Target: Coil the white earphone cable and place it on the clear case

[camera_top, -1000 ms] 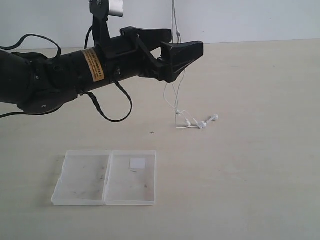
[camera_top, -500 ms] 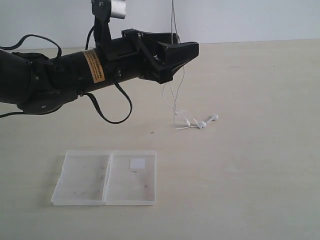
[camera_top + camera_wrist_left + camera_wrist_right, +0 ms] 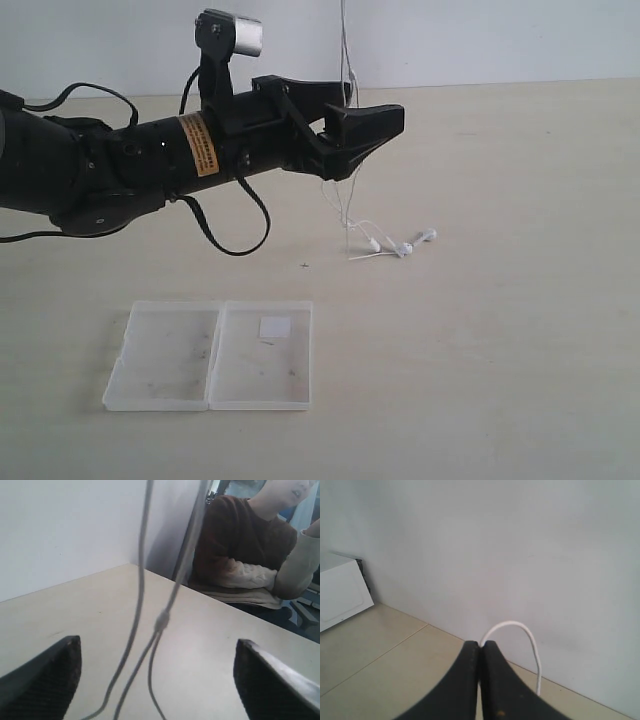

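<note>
The white earphone cable (image 3: 343, 50) hangs in thin strands from above the exterior view down to its earbuds (image 3: 402, 245), which lie on the table. My left gripper (image 3: 374, 101) is open at mid-height, and the strands hang between its jaws without touching them. The left wrist view shows those strands (image 3: 137, 605) and a small inline piece (image 3: 162, 621) between the two dark fingers (image 3: 45, 675) of the left gripper (image 3: 157, 642). The right gripper (image 3: 481, 645) is shut on a loop of the cable (image 3: 520, 625); it is out of the exterior view. The clear case (image 3: 165, 360) lies open and flat near the front, with its white label (image 3: 274, 326) in the right half.
The pale table (image 3: 500, 330) runs back to a white wall. The left arm's black body and cables (image 3: 100, 175) stretch in from the left. A person in a dark red top (image 3: 240, 540) sits beyond the table's far edge.
The left arm has sunk slightly, its open gripper staying around the hanging strands. The earbuds and the case have not moved.
</note>
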Robot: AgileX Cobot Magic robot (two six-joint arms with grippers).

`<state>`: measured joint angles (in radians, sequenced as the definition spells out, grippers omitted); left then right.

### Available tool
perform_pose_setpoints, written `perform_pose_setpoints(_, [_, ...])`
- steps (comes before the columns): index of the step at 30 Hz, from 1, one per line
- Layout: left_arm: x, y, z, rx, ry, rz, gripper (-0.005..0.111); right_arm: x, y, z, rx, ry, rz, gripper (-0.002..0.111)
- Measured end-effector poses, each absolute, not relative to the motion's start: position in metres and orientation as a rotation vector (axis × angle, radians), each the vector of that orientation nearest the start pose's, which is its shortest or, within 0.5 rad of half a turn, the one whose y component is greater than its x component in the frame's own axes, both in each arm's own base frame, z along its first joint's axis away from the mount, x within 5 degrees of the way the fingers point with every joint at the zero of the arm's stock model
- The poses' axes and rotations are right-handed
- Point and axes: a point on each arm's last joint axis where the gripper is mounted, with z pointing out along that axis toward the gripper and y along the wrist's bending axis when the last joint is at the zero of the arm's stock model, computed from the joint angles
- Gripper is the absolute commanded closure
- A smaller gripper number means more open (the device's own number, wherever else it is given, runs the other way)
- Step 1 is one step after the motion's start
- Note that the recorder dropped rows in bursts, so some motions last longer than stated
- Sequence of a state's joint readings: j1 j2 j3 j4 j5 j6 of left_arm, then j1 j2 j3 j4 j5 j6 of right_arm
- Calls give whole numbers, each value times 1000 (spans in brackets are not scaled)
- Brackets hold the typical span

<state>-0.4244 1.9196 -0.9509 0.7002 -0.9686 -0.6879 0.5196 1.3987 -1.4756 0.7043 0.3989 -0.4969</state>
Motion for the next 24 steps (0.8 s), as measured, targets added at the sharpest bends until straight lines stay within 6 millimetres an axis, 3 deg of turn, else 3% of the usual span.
perform_pose_setpoints(24, [333,-203,193,586,1586,-956,28,267,179,458,-499,1696,722,108])
